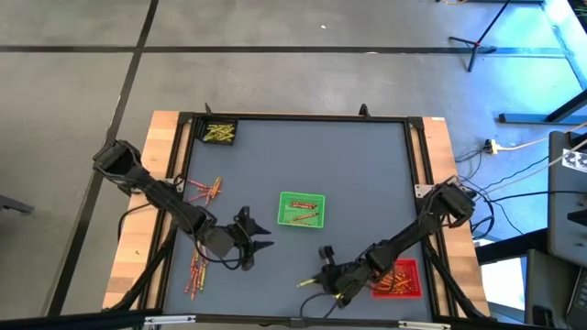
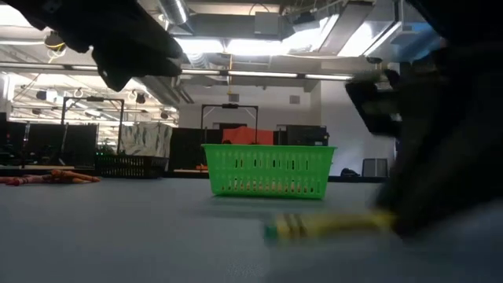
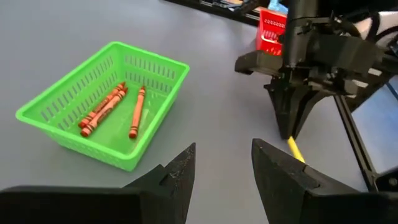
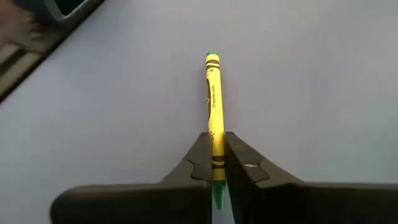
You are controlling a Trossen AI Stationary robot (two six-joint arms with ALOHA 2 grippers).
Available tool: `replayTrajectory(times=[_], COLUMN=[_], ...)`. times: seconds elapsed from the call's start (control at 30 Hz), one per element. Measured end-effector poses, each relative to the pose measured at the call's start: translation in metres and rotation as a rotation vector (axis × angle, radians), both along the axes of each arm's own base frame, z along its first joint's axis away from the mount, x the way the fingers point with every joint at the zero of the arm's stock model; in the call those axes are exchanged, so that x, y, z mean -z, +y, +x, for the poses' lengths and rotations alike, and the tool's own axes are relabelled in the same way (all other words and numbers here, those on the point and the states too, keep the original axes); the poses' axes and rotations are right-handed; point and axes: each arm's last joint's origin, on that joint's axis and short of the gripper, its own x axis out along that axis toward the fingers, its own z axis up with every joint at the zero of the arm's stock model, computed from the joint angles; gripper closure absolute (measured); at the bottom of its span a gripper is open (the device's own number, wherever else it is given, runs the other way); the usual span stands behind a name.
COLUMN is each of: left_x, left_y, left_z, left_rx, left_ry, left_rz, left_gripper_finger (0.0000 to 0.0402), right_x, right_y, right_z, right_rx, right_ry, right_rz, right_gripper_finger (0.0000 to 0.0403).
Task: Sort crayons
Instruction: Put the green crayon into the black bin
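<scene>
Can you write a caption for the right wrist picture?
Right gripper pinches a yellow crayon held just above the grey table.

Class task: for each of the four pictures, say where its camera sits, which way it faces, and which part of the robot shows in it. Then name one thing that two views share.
High view: above the table, facing straight down; both arms show.
Low view: at table height, facing across to the green tray; dark arm parts hang above.
Left wrist view: behind the open left gripper, facing the right gripper.
Right wrist view: behind the right gripper, shut on the yellow crayon.
Shared: the crayon shows in both wrist views.
</scene>
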Motion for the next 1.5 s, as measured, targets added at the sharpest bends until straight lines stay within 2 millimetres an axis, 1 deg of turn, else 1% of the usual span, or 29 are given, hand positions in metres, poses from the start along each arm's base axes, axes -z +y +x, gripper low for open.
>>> replayTrajectory(times=[0.17, 0.27, 0.37, 0.43, 0.6, 0.77, 0.9, 1.1, 1.23, 1.5], left_x=[-0.001, -0.004, -0.009, -0.010, -0.001, 0.007, 0.011, 0.011, 0.012, 0.013], left_y=[0.005, 0.005, 0.004, 0.002, 0.002, 0.008, 0.017, 0.032, 0.040, 0.041], left_z=[0.003, 0.006, 0.008, 0.011, 0.022, 0.032, 0.037, 0.043, 0.046, 0.048], left_rx=[-0.018, 0.000, 0.045, 0.079, 0.127, 0.113, 0.084, 0.037, 0.039, 0.133], left_ry=[-0.006, -0.036, -0.081, -0.107, -0.131, -0.137, -0.115, -0.101, -0.089, -0.097], left_rz=[0.006, 0.041, 0.119, 0.193, 0.358, 0.439, 0.473, 0.487, 0.498, 0.463], left_gripper_finger=[0.0260, 0.0260, 0.0260, 0.0260, 0.0260, 0.0260, 0.0260, 0.0260, 0.0261, 0.0261], right_x=[-0.037, -0.051, -0.069, -0.077, -0.083, -0.083, -0.084, -0.084, -0.085, -0.092], right_y=[-0.008, -0.016, -0.025, -0.034, -0.058, -0.078, -0.088, -0.097, -0.097, -0.096], right_z=[-0.005, -0.012, -0.016, -0.016, -0.005, 0.008, 0.014, 0.019, 0.019, 0.025], right_rx=[0.057, 0.103, 0.189, 0.243, 0.333, 0.347, 0.362, 0.349, 0.339, 0.318], right_ry=[-0.072, -0.076, -0.128, -0.140, -0.155, -0.136, -0.135, -0.120, -0.129, -0.212], right_rz=[-0.072, -0.131, -0.184, -0.224, -0.283, -0.290, -0.290, -0.262, -0.283, -0.284], right_gripper_finger=[0.0396, 0.0389, 0.0386, 0.0388, 0.0389, 0.0387, 0.0390, 0.0387, 0.0390, 0.0387])
